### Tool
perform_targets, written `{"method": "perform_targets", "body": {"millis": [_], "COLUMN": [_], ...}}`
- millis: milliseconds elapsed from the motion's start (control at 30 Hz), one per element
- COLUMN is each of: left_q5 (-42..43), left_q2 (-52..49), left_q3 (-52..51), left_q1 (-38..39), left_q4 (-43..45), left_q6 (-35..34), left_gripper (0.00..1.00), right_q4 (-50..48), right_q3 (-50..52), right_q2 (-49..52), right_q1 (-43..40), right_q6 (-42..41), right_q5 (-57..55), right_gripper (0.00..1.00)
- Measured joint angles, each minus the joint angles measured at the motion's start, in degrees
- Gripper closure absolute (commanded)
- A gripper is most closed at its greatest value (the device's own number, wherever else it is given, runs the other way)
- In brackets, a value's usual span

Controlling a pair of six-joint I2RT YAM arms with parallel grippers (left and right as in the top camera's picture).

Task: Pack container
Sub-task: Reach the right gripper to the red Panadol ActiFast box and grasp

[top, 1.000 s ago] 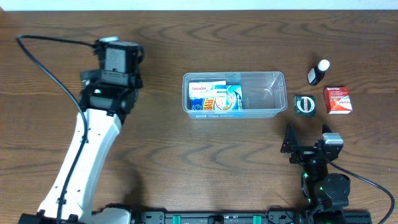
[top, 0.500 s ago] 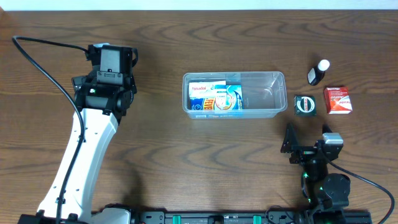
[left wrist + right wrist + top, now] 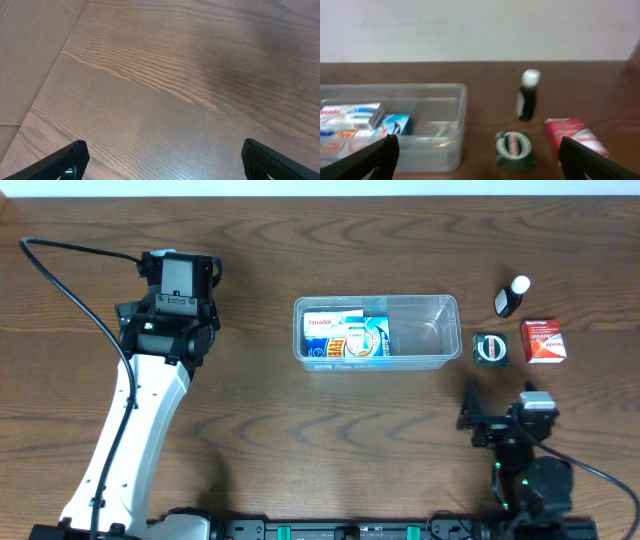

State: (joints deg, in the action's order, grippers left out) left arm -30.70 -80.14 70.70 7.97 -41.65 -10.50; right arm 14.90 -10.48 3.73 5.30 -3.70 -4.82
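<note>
container [image 3: 420, 330] holds small boxes [image 3: 346, 337] at its left end.

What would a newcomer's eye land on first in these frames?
A clear container sits centre of the wooden table, its left half holding small printed boxes. To its right stand a dark bottle, a green packet and a red box. The left claw and right claw are open and empty.

Wooden desk [image 3: 300, 440], brown grain. Dark bottle [image 3: 511, 296], white cap, upright. Green packet [image 3: 489, 348], round label, just beside red box [image 3: 543, 340]; both near the bottle. Blue-and-white cartons [image 3: 345, 338], clustered together.
</note>
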Motion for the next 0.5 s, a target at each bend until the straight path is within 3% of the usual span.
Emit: {"method": "perform_targets", "body": {"millis": [233, 500], "left_q5": [-0.17, -0.2], "left_q2": [0.0, 0.0], "left_q3": [0.0, 0.0], "left_q1": [0.0, 0.0], "left_q4": [-0.09, -0.11], "left_q6": [0.0, 0.0], "left_gripper": [0.02, 0.02], "right_q4": [10.8, 32.83], "right_q3": [-24.24, -50.36], "right_q2": [15.28, 46.21], "right_q1": [-2.86, -9.55], "right_q6": [3.78, 11.23], "right_q5": [-2.78, -0.55], "right_gripper": [0.01, 0.01]}}
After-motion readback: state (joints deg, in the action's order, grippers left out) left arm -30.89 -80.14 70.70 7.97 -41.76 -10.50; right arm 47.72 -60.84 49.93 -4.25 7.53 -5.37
